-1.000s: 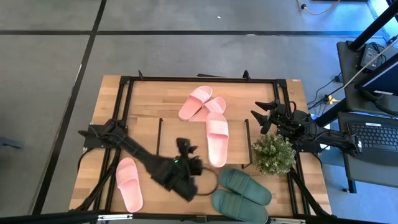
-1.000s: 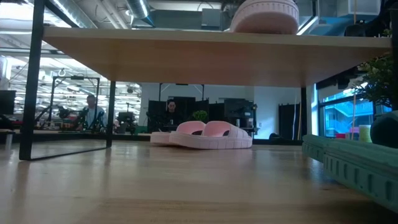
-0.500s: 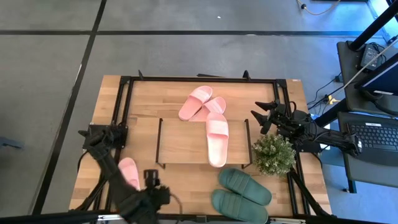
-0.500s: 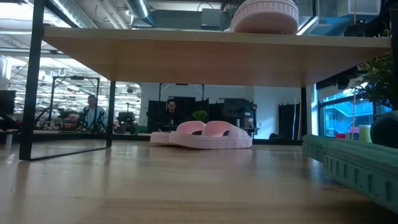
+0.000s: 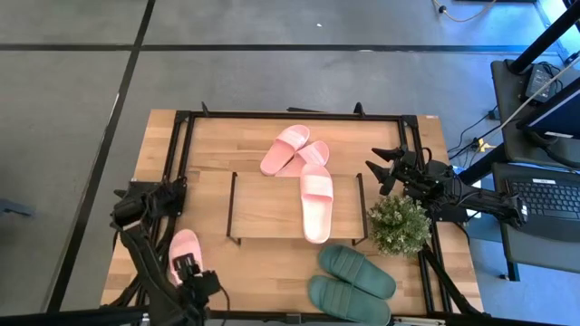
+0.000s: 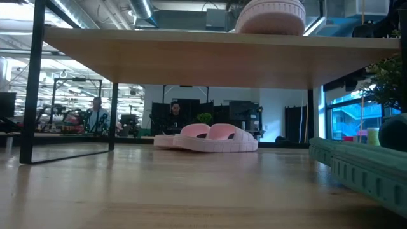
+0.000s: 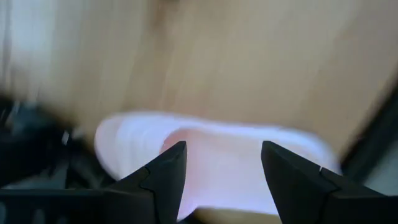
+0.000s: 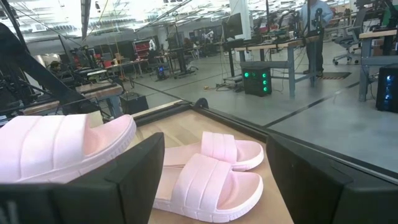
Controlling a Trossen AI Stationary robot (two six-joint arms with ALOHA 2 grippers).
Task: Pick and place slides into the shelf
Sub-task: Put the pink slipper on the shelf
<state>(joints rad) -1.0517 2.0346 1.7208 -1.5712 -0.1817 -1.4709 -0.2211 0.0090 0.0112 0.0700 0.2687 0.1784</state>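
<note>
- Target item: the lone pink slide (image 5: 184,254) lies flat on the counter (image 5: 246,274) at its front left corner, well apart from the shelf (image 5: 267,206).
- Handling judgement: a rubber slide of this kind is probably light and flexible, with a matte surface that should not slip. The wide strap, or the sole edge at mid-length, looks like the best place to take hold; a hold at the toe alone may let it bend and swing.
- Left hand (image 5: 188,272): positioned over the near end of that slide, fingers apart and holding nothing. In the left wrist view the pink slide (image 7: 211,165) shows between and beyond the two fingertips (image 7: 171,163).
- Other slides: one pink slide on shelf (image 5: 315,200) lies on the top board. A pink pair (image 5: 294,150) lies on the counter behind the shelf. The green pair (image 5: 353,281) lies at the front right, near the potted plant (image 5: 399,225).
- Right hand (image 5: 390,172): waits at the right side behind the plant, fingers spread wide and empty.
- View differences: the high view alone gives the full layout and both arms. The low view looks beneath the shelf board (image 6: 210,54) to the pink pair (image 6: 206,137) and shows that the space under the board is otherwise unoccupied. The right wrist view shows the pink pair (image 8: 205,168) close up.
</note>
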